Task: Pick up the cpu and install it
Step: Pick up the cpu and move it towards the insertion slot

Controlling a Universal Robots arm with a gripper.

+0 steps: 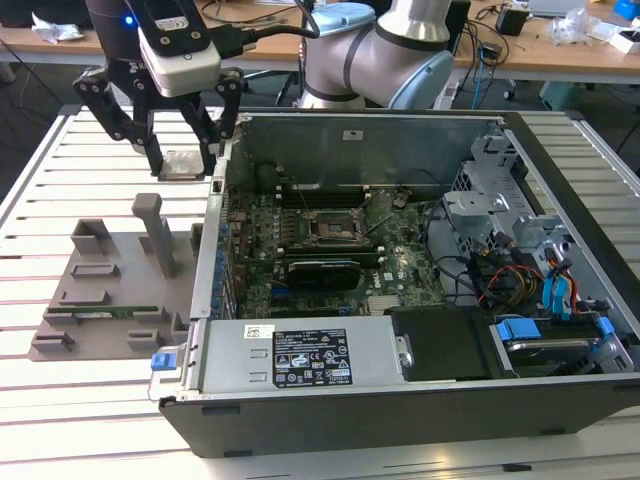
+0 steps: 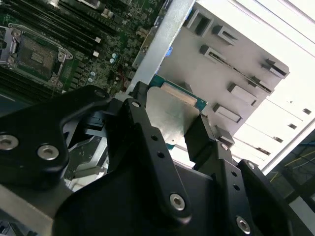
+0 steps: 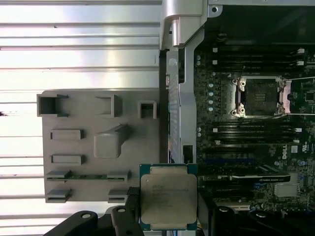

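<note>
**One chip, pinched edgewise**

We are holding the cpu [image 3: 168, 197] with the gripper [image 1: 183, 158] closed on two opposite edges, just outside the case [image 1: 420, 400], at ten o'clock from the socket [image 1: 328, 228] in the exterior view. We are judging it light, stiff, slick-topped and fragile underneath.

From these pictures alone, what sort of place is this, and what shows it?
Probably a robotics lab: an open computer case lies on a slatted table, the claw grips the cpu, and cluttered desks stand behind.
</note>
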